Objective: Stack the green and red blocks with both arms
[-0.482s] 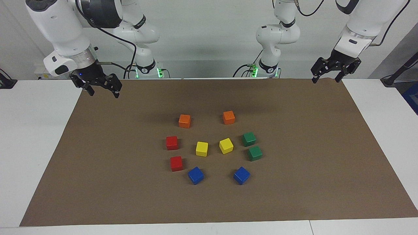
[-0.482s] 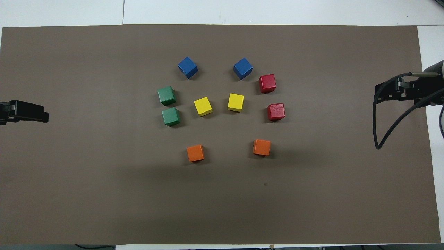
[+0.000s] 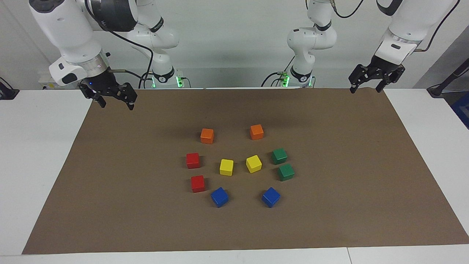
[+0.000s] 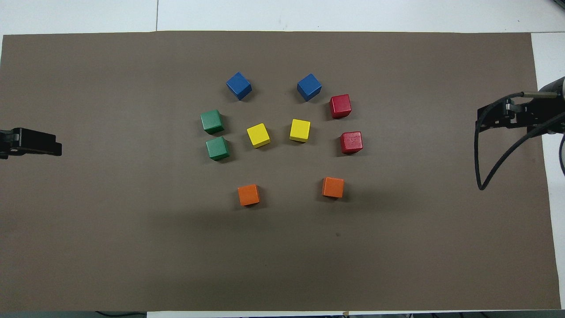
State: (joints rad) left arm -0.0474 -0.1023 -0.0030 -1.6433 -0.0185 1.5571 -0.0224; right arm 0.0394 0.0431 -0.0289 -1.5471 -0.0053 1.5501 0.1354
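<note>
Almost nothing is changing against the pictures of half a second ago: the right gripper (image 3: pixel 114 99) is sitting just as high as before, and all the cubes are lying exactly where they were, so the stacking is not yet beginning. The two green blocks (image 3: pixel 279 156) (image 3: pixel 285 172) are resting just beside each other on the brown mat (image 3: pixel 366 165), toward the left arm's end of the table, and the two red blocks (image 3: pixel 192 160) (image 3: pixel 198 183) are lying near each other toward the right arm's end (each pair has one block nearer to the robots). Between them the yellow cubes (image 3: pixel 226 167) are sitting, with the orange cubes (image 3: pixel 207 136) nearer to the robots and the blue cubes (image 3: pixel 219 197) farther. The right gripper is hanging over the middle part of the mat's edge at its own end, its fingers spread apart and holding nothing. The left gripper (image 3: pixel 367 84) is hanging over the middle of the opposite edge, also with fingers apart and empty. Both arms are waiting well apart from the blocks, so I judge that each must first be reaching toward its own colour pair
</note>
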